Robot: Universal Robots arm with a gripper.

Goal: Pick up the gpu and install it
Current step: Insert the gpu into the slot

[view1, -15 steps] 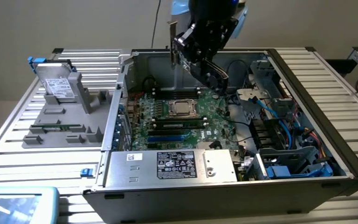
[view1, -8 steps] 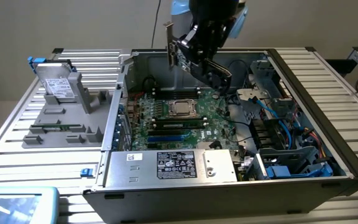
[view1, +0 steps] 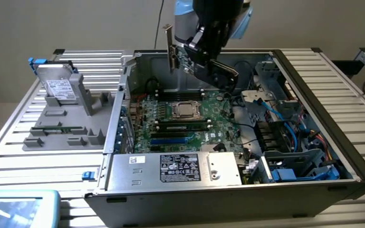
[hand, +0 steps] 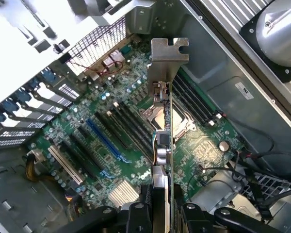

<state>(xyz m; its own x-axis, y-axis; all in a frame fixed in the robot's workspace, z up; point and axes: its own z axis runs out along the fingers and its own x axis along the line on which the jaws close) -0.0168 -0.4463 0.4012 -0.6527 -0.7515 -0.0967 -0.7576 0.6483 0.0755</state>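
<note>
Pale beige wall and a slatted silver metal table (view1: 338,78) frame the scene, and a dark open-topped computer case (view1: 220,206) lies on the slats. Above the far end of that case hangs the black robot gripper (view1: 196,51), its two fingers (hand: 141,213) closed on either face of the thin green circuit-board gpu (view1: 181,56). The card is held on edge, up in the air and clear of the board below, with its silver metal end bracket (hand: 169,51) at the end farthest from the fingers.

Seen from the wrist, the card's edge runs over the square silver processor socket (view1: 186,110) and the rows of narrow dark memory sticks (view1: 182,126) on the green motherboard (view1: 146,116); it sits in no slot. A long blue expansion slot (hand: 104,141) lies to one side of the card among black slots, and a small finned silver heat sink (hand: 122,193) stands near it.

At the near end of the case is a silver box-shaped power supply with a black-and-white label (view1: 179,168), and blue cables (view1: 276,110) loop through the bays on the exterior view's right. Outside the case, on the exterior view's left, a grey moulded parts holder (view1: 62,130) rests on the table, with a silver hard drive bearing a white label (view1: 61,88) standing upright in it. A light blue-framed screen's corner (view1: 17,209) shows at the exterior view's lower left.
</note>
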